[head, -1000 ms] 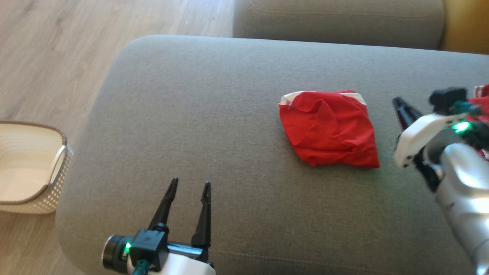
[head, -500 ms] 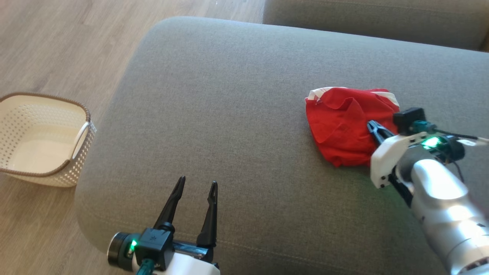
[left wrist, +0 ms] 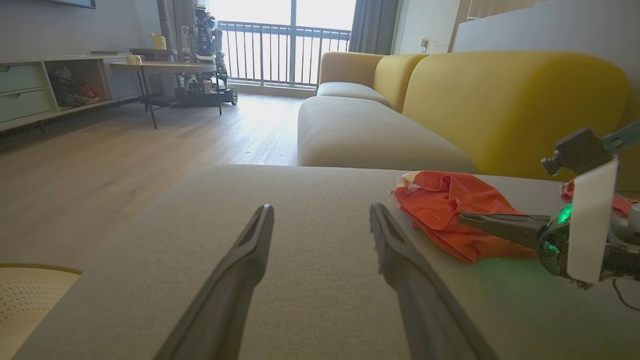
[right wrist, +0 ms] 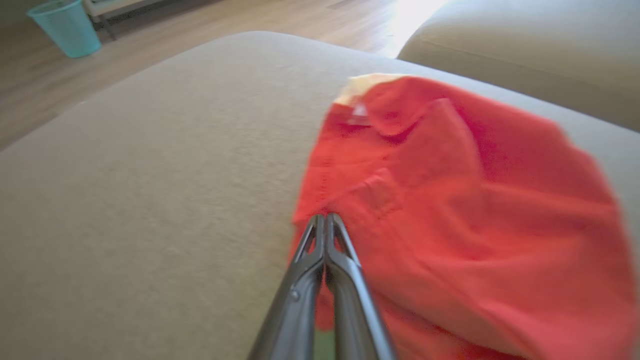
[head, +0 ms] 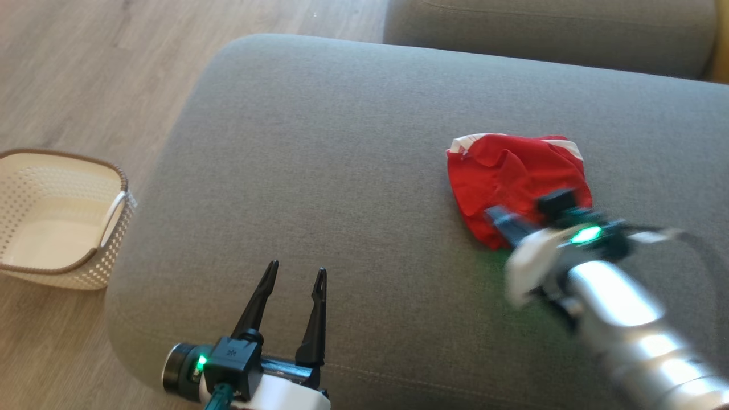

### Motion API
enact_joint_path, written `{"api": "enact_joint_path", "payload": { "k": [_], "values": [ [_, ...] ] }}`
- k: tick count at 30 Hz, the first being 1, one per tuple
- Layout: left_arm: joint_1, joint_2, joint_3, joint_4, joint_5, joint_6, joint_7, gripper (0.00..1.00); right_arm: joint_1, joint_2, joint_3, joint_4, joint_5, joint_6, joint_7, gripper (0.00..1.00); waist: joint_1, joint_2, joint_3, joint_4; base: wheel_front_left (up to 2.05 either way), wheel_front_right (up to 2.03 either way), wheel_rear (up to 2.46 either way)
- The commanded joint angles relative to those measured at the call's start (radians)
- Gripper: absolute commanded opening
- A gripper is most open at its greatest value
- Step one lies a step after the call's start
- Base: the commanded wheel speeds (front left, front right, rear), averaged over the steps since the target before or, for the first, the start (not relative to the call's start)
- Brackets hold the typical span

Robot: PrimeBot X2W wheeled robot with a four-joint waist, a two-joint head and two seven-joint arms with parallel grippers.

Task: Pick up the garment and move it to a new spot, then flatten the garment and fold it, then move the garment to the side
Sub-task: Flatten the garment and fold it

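The garment (head: 512,173) is a red cloth with white trim, lying crumpled on the right half of the grey cushion (head: 319,148). It also shows in the left wrist view (left wrist: 440,205) and the right wrist view (right wrist: 475,200). My right gripper (head: 491,213) is shut, its fingers pressed together, and its tip (right wrist: 325,217) hangs low over the garment's near left edge. I see no cloth pinched between the fingers. In the left wrist view the right gripper (left wrist: 462,217) reaches in from the right. My left gripper (head: 296,267) stands open over the cushion's front edge with nothing between its fingers (left wrist: 321,207).
A white perforated basket (head: 57,222) stands on the wooden floor left of the cushion. A second grey cushion (head: 541,28) lies behind, and a yellow sofa (left wrist: 500,100) beyond it. A teal bin (right wrist: 67,27) stands far off. Another scrap of red cloth (left wrist: 622,204) shows behind my right wrist.
My shut right gripper has swept leftwards from beside the garment's right edge, across it, to its near left edge. The head camera has shifted. The left gripper has stayed put.
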State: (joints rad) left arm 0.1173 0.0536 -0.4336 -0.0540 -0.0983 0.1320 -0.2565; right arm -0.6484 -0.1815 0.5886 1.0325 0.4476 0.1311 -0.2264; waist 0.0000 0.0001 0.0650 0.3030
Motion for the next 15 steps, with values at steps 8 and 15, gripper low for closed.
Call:
{"api": "enact_joint_path", "payload": {
  "k": [8, 15],
  "values": [
    [-0.061, -0.003, -0.002, -0.042, -0.011, -0.008, -0.005, 1.0, -0.158, -0.129, -0.052, 0.072, -0.05, 0.0, -0.027, 0.0, 0.0, -0.0001, 0.067, 0.052, 0.0, 0.0, 0.0],
    [-0.09, -0.003, -0.015, -0.034, -0.035, -0.005, -0.005, 1.0, -0.21, -0.125, -0.02, 0.131, -0.051, 0.0, -0.024, 0.0, 0.0, -0.0001, 0.12, 0.109, 0.0, 0.0, 0.0]
  ]
}}
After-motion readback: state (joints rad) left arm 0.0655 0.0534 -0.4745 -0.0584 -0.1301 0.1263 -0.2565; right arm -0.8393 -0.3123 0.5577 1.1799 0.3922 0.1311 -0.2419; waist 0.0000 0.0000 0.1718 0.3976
